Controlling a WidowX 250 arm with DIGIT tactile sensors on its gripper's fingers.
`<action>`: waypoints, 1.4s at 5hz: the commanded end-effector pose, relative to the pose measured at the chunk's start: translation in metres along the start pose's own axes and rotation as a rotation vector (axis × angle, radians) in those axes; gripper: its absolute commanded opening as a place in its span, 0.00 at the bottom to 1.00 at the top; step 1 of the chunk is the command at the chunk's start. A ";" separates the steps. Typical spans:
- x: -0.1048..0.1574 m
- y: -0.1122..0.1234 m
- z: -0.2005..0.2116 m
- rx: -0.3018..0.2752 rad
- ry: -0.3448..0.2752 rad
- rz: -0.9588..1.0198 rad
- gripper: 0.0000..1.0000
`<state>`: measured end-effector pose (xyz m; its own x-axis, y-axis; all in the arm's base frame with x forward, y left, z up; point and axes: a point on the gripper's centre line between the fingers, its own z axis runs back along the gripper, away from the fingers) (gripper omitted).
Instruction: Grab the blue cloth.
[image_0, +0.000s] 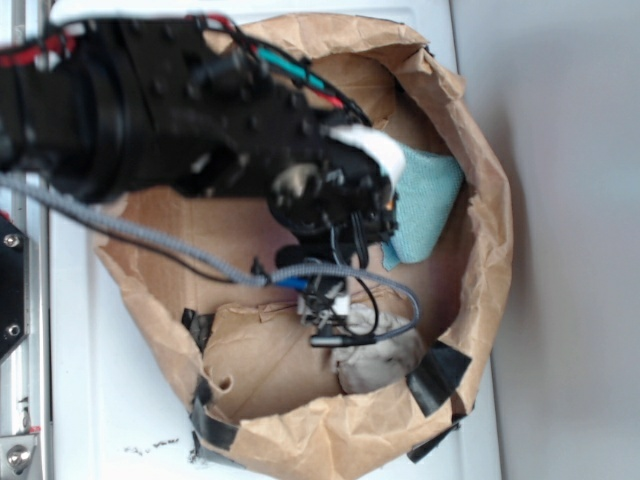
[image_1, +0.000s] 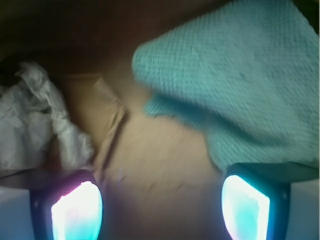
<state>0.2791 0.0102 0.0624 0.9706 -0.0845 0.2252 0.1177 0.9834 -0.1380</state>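
A wide brown paper bag (image_0: 480, 250) with its rim rolled down sits on a white worktop (image_0: 90, 400). Inside the bag lies crumpled grey-white paper (image_0: 375, 355). Black tape strips (image_0: 435, 375) patch the bag's rim.

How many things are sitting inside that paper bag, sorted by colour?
Teal: 1, the blue cloth
Whitish grey: 1, the crumpled paper
Total: 2, both lying on the floor of the brown paper bag.

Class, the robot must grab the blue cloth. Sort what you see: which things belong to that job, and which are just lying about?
Belongs to the job:
- blue cloth
- gripper, open, nothing between its fingers

Just lying about:
- crumpled grey-white paper
- brown paper bag holding both
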 end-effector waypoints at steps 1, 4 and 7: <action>0.028 0.022 0.039 0.008 -0.104 0.014 1.00; 0.056 0.025 -0.006 0.158 -0.101 0.022 1.00; 0.040 0.020 -0.019 0.164 -0.103 -0.005 0.00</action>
<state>0.3145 0.0296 0.0286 0.9641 -0.0558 0.2595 0.0557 0.9984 0.0078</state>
